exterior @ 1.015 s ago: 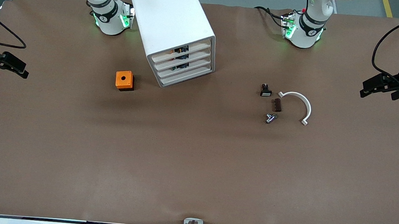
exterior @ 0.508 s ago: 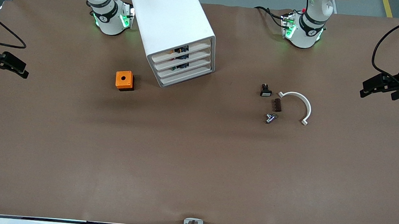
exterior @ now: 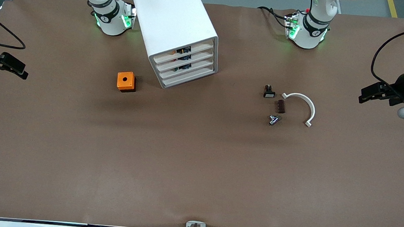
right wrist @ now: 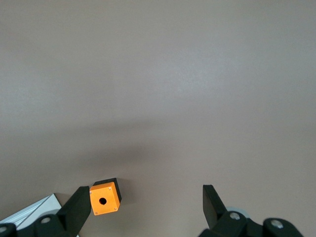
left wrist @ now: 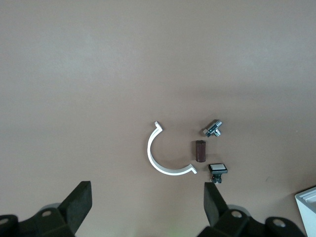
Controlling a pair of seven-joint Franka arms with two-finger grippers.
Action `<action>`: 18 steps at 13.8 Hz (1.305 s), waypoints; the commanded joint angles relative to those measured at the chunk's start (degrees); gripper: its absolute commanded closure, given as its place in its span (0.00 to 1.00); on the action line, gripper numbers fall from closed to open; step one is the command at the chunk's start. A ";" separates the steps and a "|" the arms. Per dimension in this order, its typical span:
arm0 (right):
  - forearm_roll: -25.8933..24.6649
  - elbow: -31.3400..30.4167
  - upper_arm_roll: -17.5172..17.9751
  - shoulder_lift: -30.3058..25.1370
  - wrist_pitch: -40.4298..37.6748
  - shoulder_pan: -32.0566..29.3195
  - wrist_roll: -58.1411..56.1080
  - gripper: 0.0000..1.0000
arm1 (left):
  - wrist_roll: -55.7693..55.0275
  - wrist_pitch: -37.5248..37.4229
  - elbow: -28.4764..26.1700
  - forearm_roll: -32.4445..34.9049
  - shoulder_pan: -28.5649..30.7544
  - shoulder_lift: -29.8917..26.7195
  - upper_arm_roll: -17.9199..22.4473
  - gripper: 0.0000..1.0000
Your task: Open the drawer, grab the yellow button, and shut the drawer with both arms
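While both arms wait with jaws spread, left gripper [exterior: 363, 96] at the table's 3 o'clock edge, right gripper [exterior: 20, 72] at 9 o'clock, the drawer [exterior: 188, 52], shut atop the cabinet [exterior: 173, 21], probably slides lightly; hook its front lip.

Bare table [exterior: 198, 163] fronts the cabinet [exterior: 179, 28]; an orange box [exterior: 126, 81] stands to its left, four small parts lie to its right.

- No words, labels, brands, numbers or signs can be read anywhere in these views.
- The markings on the black bands of the arm bases [exterior: 110, 14] are too small to make out.
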 commanded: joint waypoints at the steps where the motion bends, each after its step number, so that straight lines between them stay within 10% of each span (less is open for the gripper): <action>1: 3.43 -1.39 0.20 -0.40 0.25 -3.11 -2.36 0.00 | 0.36 -0.70 0.71 0.84 -0.28 1.81 -0.24 0.00; 7: 3.70 -1.30 0.20 2.33 0.77 -6.72 -11.08 0.00 | -4.01 -1.31 1.32 0.49 -5.10 5.85 -0.24 0.00; 18: 2.64 -0.69 0.72 1.36 0.07 -4.26 -6.33 0.00 | -60.85 -5.80 8.97 -16.81 -18.91 18.24 -0.50 0.00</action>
